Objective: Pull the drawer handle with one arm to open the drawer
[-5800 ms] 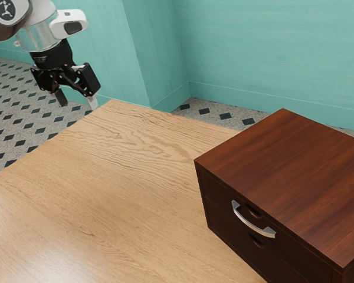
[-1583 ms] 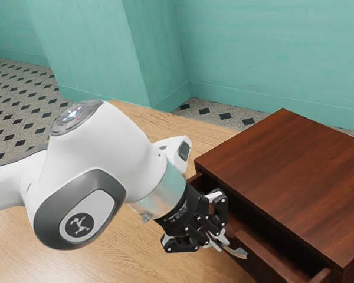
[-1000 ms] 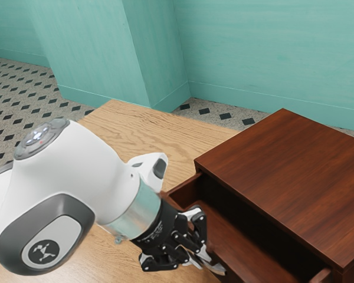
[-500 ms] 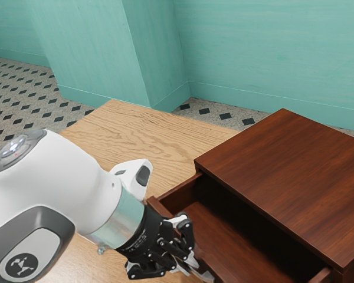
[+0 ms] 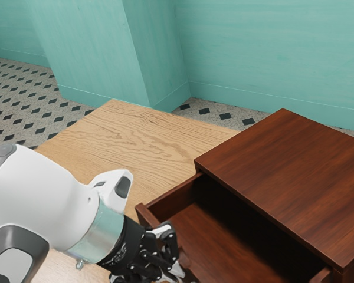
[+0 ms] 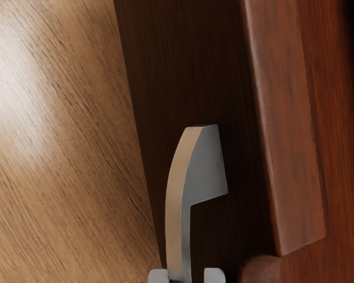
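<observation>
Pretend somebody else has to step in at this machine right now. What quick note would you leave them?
Claw: down at the drawer's silver handle; I cannot tell whether it is clamped on it.
Things: the drawer sticks well out of the dark wooden cabinet, which stands on the light wooden table.
Done: the drawer is open.
Left: probably just free the claw and back it away.
</observation>
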Controlling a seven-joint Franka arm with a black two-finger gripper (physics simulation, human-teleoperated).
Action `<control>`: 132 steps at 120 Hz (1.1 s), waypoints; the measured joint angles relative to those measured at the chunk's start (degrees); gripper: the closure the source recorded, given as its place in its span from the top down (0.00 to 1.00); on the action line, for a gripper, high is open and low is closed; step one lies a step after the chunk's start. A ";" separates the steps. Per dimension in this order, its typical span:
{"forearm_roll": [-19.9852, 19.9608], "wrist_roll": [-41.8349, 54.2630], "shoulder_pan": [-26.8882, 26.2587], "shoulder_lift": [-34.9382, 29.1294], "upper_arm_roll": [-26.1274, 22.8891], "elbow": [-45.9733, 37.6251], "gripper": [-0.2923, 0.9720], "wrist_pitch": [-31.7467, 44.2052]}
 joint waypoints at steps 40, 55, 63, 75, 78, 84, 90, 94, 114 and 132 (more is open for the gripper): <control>0.03 -0.82 -0.66 -3.36 -0.04 -2.49 0.15 -0.29; 0.04 -1.05 -0.66 -4.72 -0.04 -3.46 0.15 -0.40; 0.04 -1.16 -0.82 -5.46 -0.04 -3.90 0.15 -0.44; 0.03 -1.37 -0.96 -6.18 -0.05 -4.38 0.15 -0.48; 0.02 -1.43 -0.97 -6.30 -0.08 -4.44 0.15 -0.48; 0.02 -1.56 -1.02 -6.53 -0.20 -4.55 0.15 -0.50; 0.02 -1.68 -1.05 -6.90 -0.32 -4.73 0.15 -0.52; 0.01 -1.75 -1.06 -7.14 -0.37 -4.83 0.15 -0.53; -0.01 -2.12 -1.63 -8.40 -0.39 -5.28 0.15 -0.95; -0.02 -2.41 -1.73 -8.96 -0.40 -5.37 0.15 -1.18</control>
